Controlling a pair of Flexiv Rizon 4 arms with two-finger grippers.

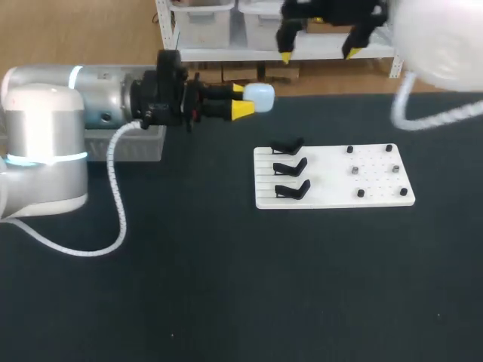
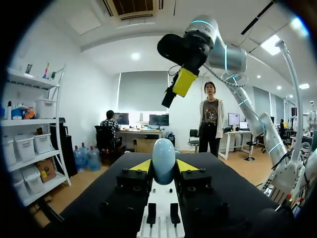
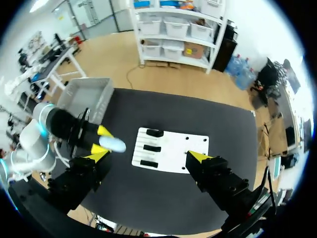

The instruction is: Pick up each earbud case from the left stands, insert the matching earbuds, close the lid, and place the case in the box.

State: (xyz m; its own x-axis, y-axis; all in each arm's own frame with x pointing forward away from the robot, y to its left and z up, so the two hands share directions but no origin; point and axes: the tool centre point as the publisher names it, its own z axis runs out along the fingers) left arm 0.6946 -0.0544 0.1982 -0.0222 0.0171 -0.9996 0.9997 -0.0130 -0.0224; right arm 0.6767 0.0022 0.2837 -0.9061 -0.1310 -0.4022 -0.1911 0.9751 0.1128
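A pale blue earbud case (image 1: 261, 96) hangs in the air above the table, back left of the white board (image 1: 332, 197). My left gripper (image 1: 243, 101) is shut on it, a yellow tip on either side. In the left wrist view the case (image 2: 163, 159) stands upright between the fingers (image 2: 141, 166), lid closed. Three black stands (image 1: 290, 167) on the board's left side are bare. Two small grey pieces (image 1: 355, 170) lie on its right side among black pegs. My right gripper (image 1: 317, 53) hovers high over the table's far edge, open and holding nothing.
A grey box (image 1: 128, 145) sits at the table's left rear, partly behind my left arm; it also shows in the right wrist view (image 3: 89, 96). The board (image 3: 171, 148) lies right of the table's middle, with dark tabletop around it.
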